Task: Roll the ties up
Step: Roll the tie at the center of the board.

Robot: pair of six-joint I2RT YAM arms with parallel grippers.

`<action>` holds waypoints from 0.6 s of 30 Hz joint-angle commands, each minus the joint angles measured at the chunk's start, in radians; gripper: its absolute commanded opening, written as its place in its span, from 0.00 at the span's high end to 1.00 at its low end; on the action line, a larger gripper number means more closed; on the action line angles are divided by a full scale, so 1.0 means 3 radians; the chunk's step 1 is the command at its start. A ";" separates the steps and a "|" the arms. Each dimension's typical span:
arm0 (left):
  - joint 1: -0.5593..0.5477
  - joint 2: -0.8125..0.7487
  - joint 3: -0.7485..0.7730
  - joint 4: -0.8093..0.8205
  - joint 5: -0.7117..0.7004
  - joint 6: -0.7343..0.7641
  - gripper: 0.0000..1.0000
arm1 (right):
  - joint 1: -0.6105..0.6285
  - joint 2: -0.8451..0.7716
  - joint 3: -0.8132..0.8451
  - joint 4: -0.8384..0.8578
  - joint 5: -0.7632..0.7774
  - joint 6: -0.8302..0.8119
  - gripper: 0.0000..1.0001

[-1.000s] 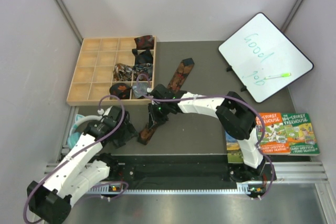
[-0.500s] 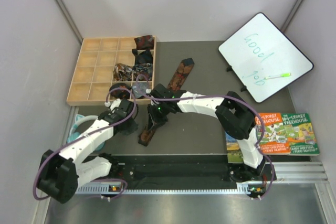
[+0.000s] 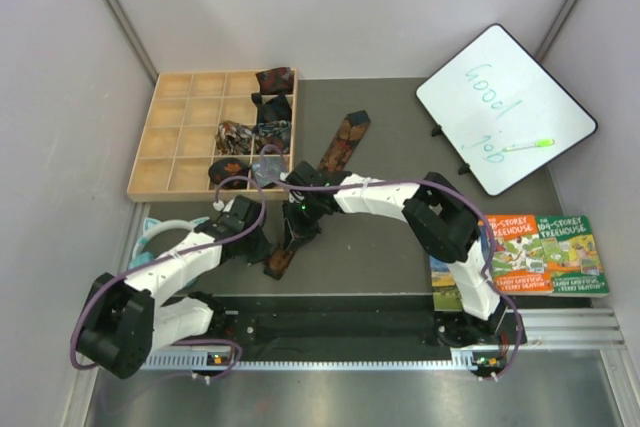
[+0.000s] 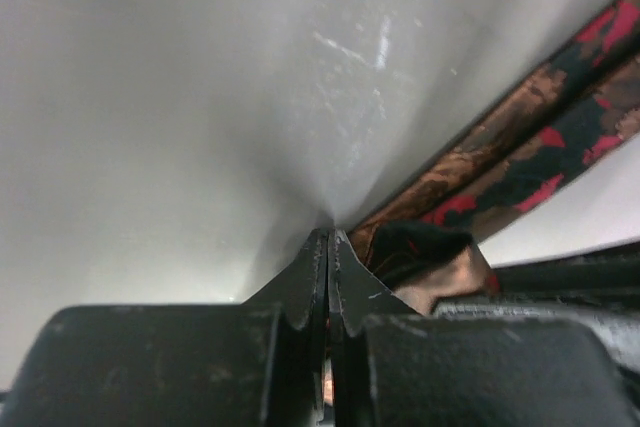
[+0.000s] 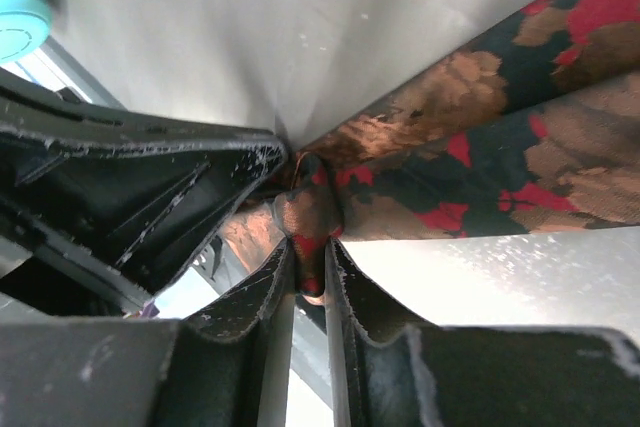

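The left gripper (image 3: 258, 245) has swung in from the near-left corner, fingers pressed together beside the long tie (image 3: 342, 142) (it slants toward the far edge). The right gripper (image 3: 297, 231) pinches its near part, so rolling looks ready to start.

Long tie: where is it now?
Top view, centre: the long tie lies diagonally on the mat, right of the wooden tray, near end pinched in the right hand.

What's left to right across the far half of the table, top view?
Far half: tray → long tie → whiteboard.
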 commanded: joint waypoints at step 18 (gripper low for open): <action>0.0007 -0.0360 -0.0046 -0.0320 0.0335 0.0134 0.86 | -0.0094 -0.0120 0.0182 -0.0090 -0.0233 0.0385 0.82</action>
